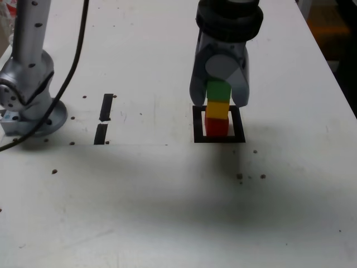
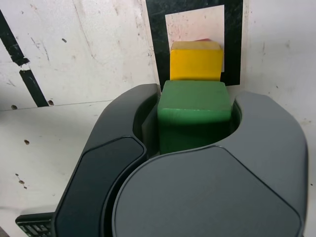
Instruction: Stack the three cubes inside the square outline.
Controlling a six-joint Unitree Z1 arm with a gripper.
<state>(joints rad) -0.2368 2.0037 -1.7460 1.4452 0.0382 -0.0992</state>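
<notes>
On the white bench I count two short black tape strips lying end to end near the arm's base, well apart from the square outline and blocking nothing. Three cubes stand inside the outline as one upright column: red cube lowest, yellow cube on it, green cube on top. The claw is clenched on the green cube from above.

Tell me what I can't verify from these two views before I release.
- Green cube resting fully on yellow cube: exterior view, the fingers flank the seam; wrist view, green covers it.
- Red cube: wrist view, almost hidden under yellow.
- Square outline far side: exterior view, behind the stack.
</notes>
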